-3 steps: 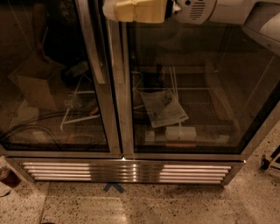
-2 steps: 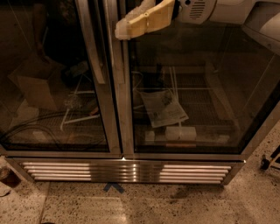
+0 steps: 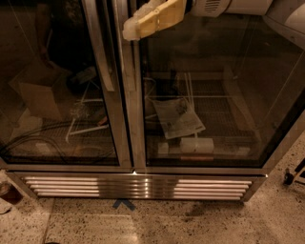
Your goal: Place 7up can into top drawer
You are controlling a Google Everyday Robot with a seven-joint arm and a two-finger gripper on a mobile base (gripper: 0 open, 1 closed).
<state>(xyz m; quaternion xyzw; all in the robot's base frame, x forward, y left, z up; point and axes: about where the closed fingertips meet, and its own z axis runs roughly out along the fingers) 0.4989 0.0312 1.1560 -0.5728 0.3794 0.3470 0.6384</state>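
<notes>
My gripper (image 3: pixel 132 27) hangs at the top of the camera view on a white arm (image 3: pixel 238 5). It points roughly level and to the left, in front of the centre post of a glass-door fridge (image 3: pixel 128 119). Nothing shows held in it. The 7up can is out of view. The top drawer is out of view.
The fridge has two glass doors with a metal handle (image 3: pixel 102 52) on the left one. Inside lie a cardboard box (image 3: pixel 38 95), wire racks, cables, a paper sheet (image 3: pixel 178 116) and a white block (image 3: pixel 196 144). A steel grille (image 3: pixel 138 187) runs below. A blue floor mark (image 3: pixel 124 204) sits in front.
My gripper has turned a little in the camera view and points roughly level. The fridge and its contents have not moved.
</notes>
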